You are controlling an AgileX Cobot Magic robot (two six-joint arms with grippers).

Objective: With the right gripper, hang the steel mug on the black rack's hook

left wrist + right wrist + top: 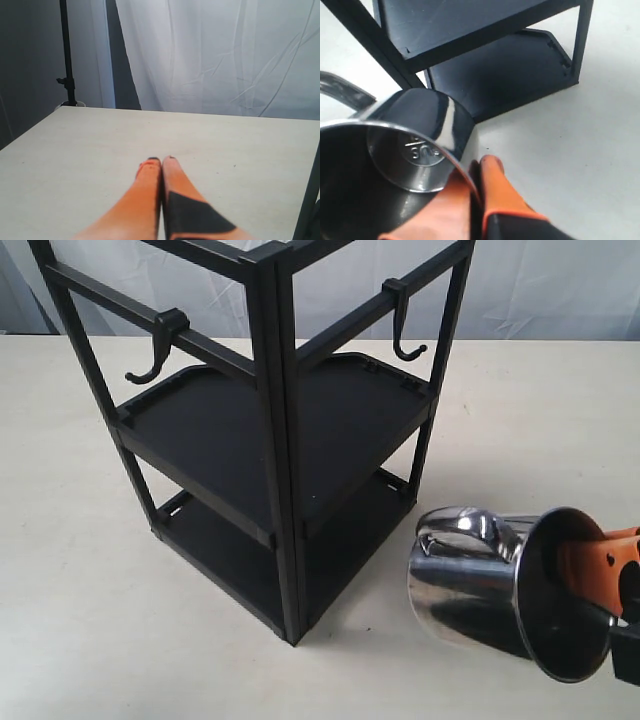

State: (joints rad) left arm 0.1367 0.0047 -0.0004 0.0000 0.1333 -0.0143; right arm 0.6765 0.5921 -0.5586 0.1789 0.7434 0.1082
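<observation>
Steel mug (470, 580) x1 clamped in right gripper (476, 172) jaws; left gripper (162, 161) jaws together; hooks x2.

A studio-like lab: pale bare table (100, 590), white backdrop curtain (215, 55), black light stand (66, 55).

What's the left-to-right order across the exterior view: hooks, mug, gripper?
Wide curved hook → hook → steel mug → right gripper, one finger inside the mug.

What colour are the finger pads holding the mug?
Orange; the right gripper's pads on the mug show best in the right wrist view.
</observation>
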